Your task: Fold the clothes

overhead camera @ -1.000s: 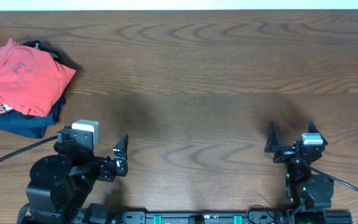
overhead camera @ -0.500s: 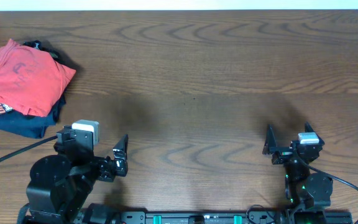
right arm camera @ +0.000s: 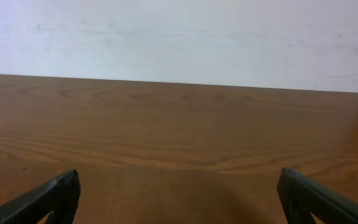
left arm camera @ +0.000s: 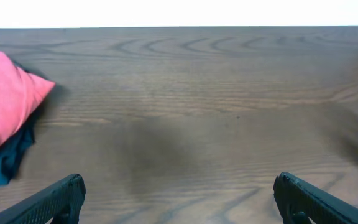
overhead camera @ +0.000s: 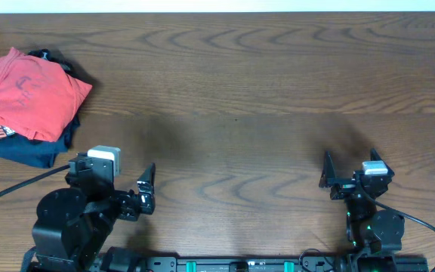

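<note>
Overhead view: coral T-shirt [overhead camera: 29, 94] lies already folded on a dark garment [overhead camera: 21, 147] at the bench's far left corner. Left hand [overhead camera: 146, 193] and right hand [overhead camera: 351, 175] rest open, empty, near edge; judged finished, stay clear.

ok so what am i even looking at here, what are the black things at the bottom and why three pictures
These are three cameras on one robot at one moment. The overhead picture looks down on a wooden table. The two black machines at its near edge are robot arms, each ending in a two-fingered hand: the left hand and the right hand.

The other two pictures come from small cameras mounted on each wrist, so the dark shapes in their bottom corners are that hand's own fingers. Both hands are open and hold nothing.

On the table's far left lies a coral T-shirt, roughly folded, resting on top of a dark navy garment. The left wrist camera catches the shirt's edge; the right wrist camera sees only table and a pale wall.
</note>
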